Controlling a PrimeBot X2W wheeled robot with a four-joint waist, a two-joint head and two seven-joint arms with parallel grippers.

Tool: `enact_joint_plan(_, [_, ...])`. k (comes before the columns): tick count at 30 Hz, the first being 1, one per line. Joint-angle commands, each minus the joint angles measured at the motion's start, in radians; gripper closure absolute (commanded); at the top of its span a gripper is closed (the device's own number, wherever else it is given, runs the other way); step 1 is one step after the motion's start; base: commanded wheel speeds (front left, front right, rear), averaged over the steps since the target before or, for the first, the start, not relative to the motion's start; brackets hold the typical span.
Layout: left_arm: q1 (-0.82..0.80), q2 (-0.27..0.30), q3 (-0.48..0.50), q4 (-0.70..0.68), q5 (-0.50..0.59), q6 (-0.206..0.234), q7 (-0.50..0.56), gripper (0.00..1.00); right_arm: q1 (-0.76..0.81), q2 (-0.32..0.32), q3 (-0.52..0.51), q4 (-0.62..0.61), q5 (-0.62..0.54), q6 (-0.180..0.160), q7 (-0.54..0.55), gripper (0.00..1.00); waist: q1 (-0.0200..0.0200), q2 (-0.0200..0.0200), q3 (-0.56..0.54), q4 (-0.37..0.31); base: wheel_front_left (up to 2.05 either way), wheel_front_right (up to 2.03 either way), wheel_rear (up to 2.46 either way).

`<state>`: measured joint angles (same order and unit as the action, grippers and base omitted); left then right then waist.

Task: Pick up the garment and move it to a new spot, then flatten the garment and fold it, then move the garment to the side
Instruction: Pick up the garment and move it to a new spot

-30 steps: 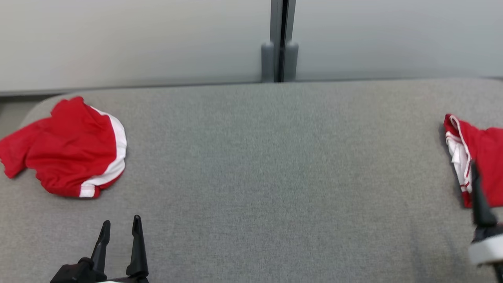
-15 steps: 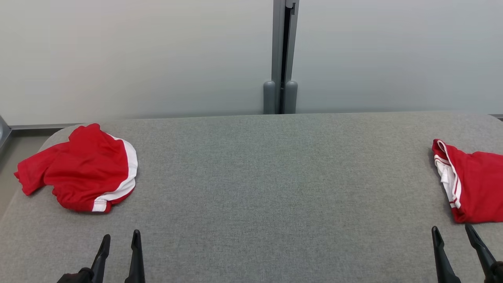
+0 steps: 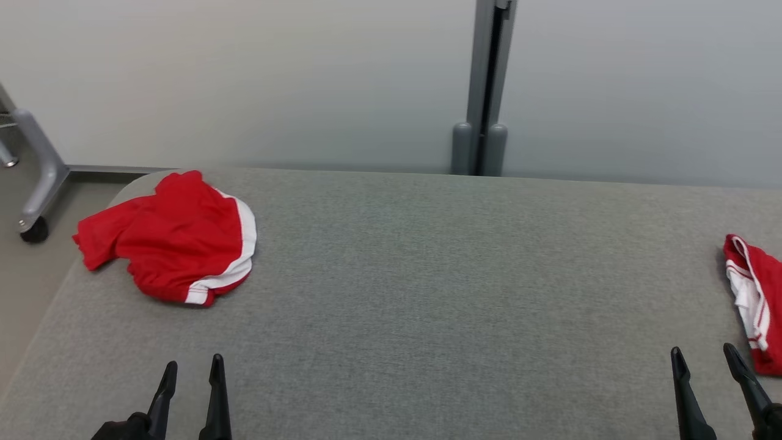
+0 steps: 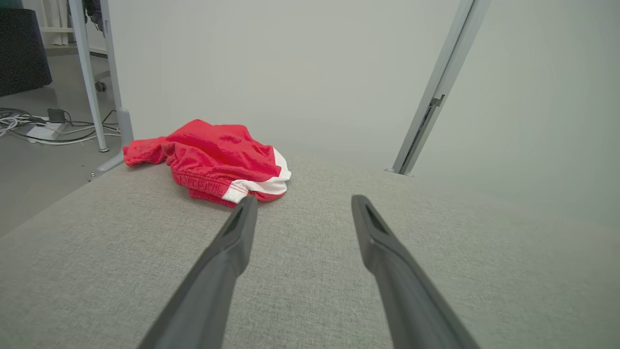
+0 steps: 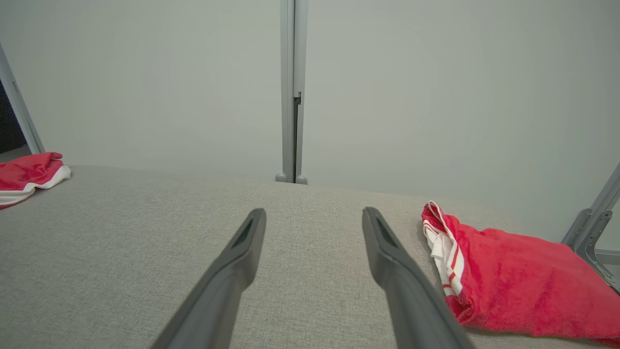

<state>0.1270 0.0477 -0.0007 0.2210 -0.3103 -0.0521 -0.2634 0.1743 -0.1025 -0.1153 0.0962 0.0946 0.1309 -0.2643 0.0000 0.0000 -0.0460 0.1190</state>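
Note:
A crumpled red garment (image 3: pixel 171 238) with a white band lies at the far left of the grey table (image 3: pixel 427 275); the left wrist view has the garment (image 4: pixel 213 155) just beyond the left fingertip. My left gripper (image 3: pixel 193 365) hangs open and empty in front of it, apart from the cloth, and stands wide in its own view too (image 4: pixel 304 201). A second red garment (image 3: pixel 754 299), folded, with white stripes, lies at the table's right edge. My right gripper (image 3: pixel 702 353) is open and empty just left of the folded garment (image 5: pixel 508 281).
A pale wall panel with a grey post (image 3: pixel 486 91) stands right behind the table. A wheeled frame leg (image 3: pixel 36 177) is on the floor at the far left, with cables (image 4: pixel 29 128) beyond it. A metal bracket (image 5: pixel 593 232) sits past the right edge.
My right gripper has drawn back from the folded garment to the lower left. The head camera has tilted up and turned left, shifting the whole picture. Both garments lie where they were.

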Motion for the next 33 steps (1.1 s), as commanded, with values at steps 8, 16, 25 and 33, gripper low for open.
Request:
enact_joint_plan(8, [0.023, 0.005, 0.003, -0.025, -0.029, 0.027, -0.001, 0.00, -0.010, 0.024, 0.037, -0.005, 0.016, 0.000, 0.000, 0.00, 0.0000, 0.0000, 0.002, 0.283, 0.00, 0.00, 0.00])
enact_joint_plan(16, [0.050, 0.004, 0.026, -0.065, -0.042, 0.033, -0.001, 0.00, -0.019, 0.027, 0.102, 0.007, 0.020, 0.000, 0.000, 0.00, 0.0000, 0.0000, 0.001, 0.369, 0.00, 0.00, 0.00])
enact_joint_plan(25, [-0.090, 0.004, -0.015, -0.044, -0.077, 0.041, -0.001, 0.00, -0.077, -0.044, 0.121, -0.024, 0.012, 0.000, 0.000, 0.00, 0.0000, 0.0000, 0.155, 0.330, 0.00, 0.00, 0.00])
enact_joint_plan(33, [-0.486, 0.004, -0.090, 0.211, -0.198, 0.104, 0.070, 0.00, -0.224, -0.179, 0.127, -0.054, 0.009, 0.000, 0.000, 0.00, 0.0000, 0.0000, 0.442, 0.270, 0.00, 0.00, 0.00])
